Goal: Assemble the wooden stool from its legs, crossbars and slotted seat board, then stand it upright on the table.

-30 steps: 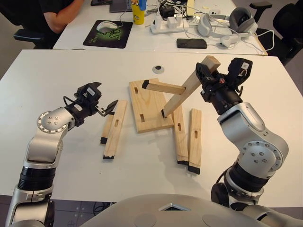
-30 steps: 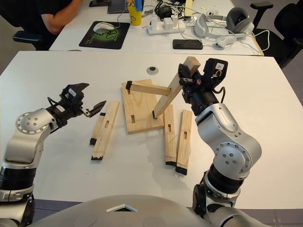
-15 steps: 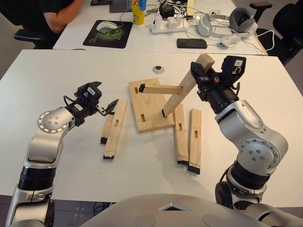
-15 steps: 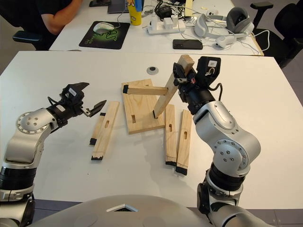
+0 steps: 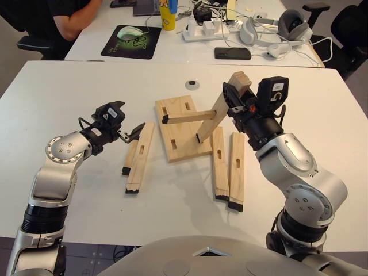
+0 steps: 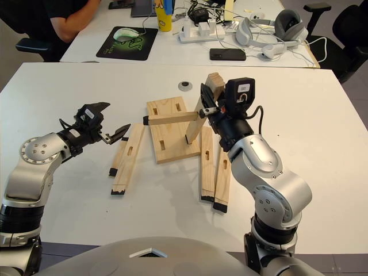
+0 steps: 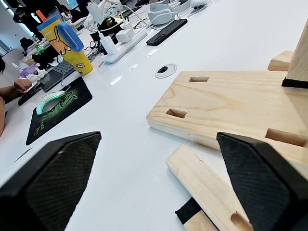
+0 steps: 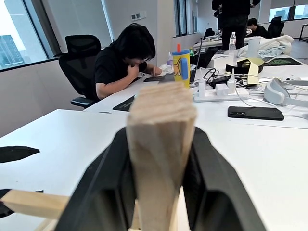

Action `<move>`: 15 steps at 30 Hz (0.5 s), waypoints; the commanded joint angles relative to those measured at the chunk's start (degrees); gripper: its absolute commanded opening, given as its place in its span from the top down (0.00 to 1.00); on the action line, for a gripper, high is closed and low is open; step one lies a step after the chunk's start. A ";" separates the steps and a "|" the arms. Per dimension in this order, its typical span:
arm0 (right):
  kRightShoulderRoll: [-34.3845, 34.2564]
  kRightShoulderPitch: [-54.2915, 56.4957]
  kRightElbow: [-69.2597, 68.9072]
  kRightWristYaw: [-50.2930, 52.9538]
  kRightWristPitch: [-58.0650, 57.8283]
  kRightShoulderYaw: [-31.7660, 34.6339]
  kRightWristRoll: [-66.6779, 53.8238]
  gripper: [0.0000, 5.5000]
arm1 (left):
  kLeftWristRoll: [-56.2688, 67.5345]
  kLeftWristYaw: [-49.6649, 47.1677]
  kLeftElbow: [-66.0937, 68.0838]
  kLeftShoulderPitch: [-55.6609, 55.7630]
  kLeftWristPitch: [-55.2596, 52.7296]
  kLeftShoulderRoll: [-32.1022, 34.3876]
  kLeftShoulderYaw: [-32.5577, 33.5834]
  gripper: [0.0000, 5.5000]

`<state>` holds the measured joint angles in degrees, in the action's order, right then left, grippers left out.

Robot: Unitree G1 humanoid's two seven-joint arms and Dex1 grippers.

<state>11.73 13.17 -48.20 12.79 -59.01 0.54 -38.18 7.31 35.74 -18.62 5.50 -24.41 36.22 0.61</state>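
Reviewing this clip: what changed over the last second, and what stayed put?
The right gripper, shut on the tilted wooden leg, swung toward the robot's left, carrying the leg's top with it, while the leg's black-tipped foot stayed near the slotted seat board's right edge. The light crossbar plugged into the leg swept left and lower. The left gripper stayed open; the loose wooden pieces lay unmoved.

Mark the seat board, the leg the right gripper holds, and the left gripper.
slotted seat board (image 5: 185,137): left eye view, bare wood face.
held leg (image 5: 208,126): left eye view, lower half of its shaft.
left gripper (image 5: 131,116): left eye view, midway between open fingertips.
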 commanded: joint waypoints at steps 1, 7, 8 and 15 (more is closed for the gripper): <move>1.30 -0.29 6.54 0.02 -6.34 -3.29 2.86 0.81 | 0.15 -0.26 -0.70 0.41 -0.42 -0.42 -0.28 0.19; 2.06 -6.10 7.23 -3.01 -0.59 -6.58 6.63 0.81 | 0.06 -0.10 -0.61 0.45 -0.28 -0.42 -0.28 0.19; 2.63 -8.77 6.71 -3.93 1.09 -7.07 7.28 0.81 | 0.07 -0.07 -0.72 0.34 -0.30 -0.38 -0.21 0.19; 6.93 -22.40 3.91 -7.70 6.04 -6.39 9.13 0.81 | 0.19 0.54 -0.74 0.18 -0.27 0.27 0.06 0.19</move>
<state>14.00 2.41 -49.50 6.42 -45.22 -3.69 -31.43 7.29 35.61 -18.90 5.49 -24.47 35.72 0.53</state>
